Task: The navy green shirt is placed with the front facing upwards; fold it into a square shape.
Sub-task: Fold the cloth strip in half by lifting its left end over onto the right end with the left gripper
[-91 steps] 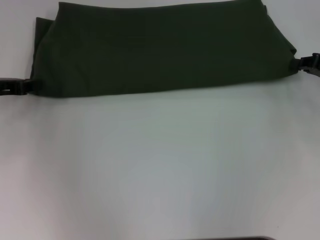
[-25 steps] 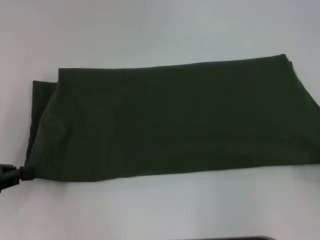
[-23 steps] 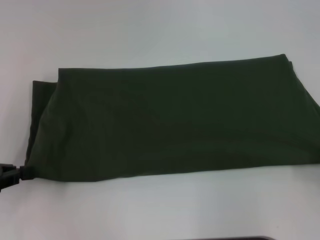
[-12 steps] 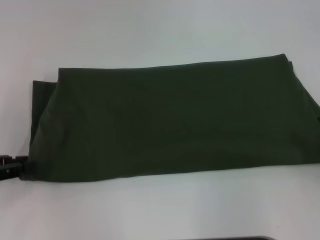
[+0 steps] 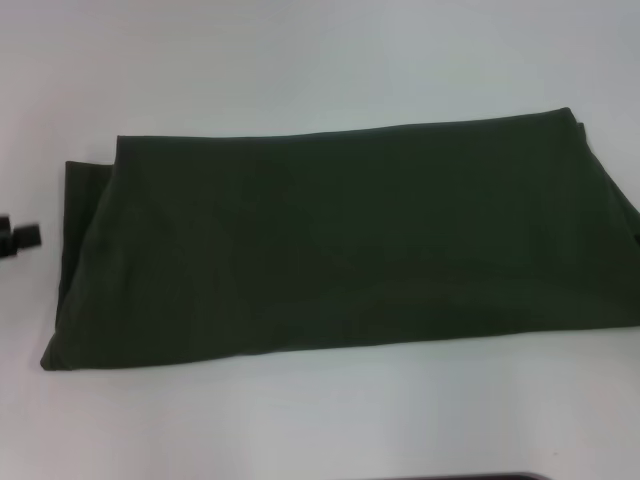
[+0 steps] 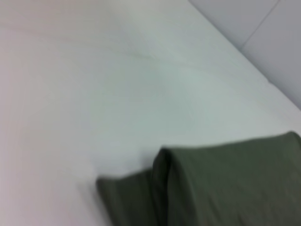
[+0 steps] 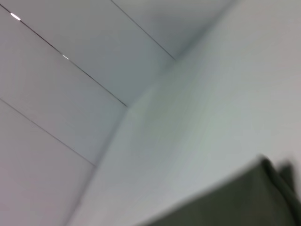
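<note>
Navy green shirt (image 5: 340, 240) folded into a long band, flat on the white desk (image 5: 320, 420) toward its far edge, long axis running from left edge to right edge, plain side up, likely awaiting a crosswise fold. Left gripper (image 5: 18, 236) just off the left end, holding nothing; jaws' state unclear. Right gripper unseen.

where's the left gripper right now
In the head view the left gripper sits at the far left edge over the white table, just clear of the folded dark olive-green shirt.
</note>
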Controlling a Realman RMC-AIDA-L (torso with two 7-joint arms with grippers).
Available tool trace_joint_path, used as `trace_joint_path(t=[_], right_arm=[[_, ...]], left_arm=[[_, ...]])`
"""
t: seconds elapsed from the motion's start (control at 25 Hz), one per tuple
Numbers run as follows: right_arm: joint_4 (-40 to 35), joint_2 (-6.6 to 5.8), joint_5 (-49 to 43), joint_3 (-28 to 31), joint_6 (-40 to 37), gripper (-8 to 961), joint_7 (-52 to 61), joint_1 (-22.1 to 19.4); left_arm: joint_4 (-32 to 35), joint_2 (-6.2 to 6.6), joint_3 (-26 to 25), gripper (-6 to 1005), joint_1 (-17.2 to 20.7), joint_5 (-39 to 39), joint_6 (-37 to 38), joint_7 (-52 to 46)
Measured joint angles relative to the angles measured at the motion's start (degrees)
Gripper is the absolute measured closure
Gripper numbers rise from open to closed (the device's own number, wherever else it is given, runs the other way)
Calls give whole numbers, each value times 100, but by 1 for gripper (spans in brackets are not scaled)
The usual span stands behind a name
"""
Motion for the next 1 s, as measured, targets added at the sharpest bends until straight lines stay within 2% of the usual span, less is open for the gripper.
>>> trace_joint_path(t=[0.12,0.2,0.4,0.6,0.92,1.0], right_arm=[[26,7,349,108,-275,442,-69,117],[58,53,528,93,-324,451,-116,222],[76,254,542,38,-161,472,-392,691],[175,398,517,-247,137,494,-512,1074],[428,454,541,-592,739,528,-594,1374],[488,459,547,-599,759,695,-671,1403]], left_arm=[[-22,-113,-36,350,-233,-95,-205,110],[-29,-214,-24,334,-374,-144,-353,189],[-103,-457,41,315,-659,-205,-822,408],[-320,-541,54,325,-807,-233,-1098,564],[-587,-703,56,325,-974,-304,-1427,784],[-634,-740,66,325,-992,-304,-1536,829]])
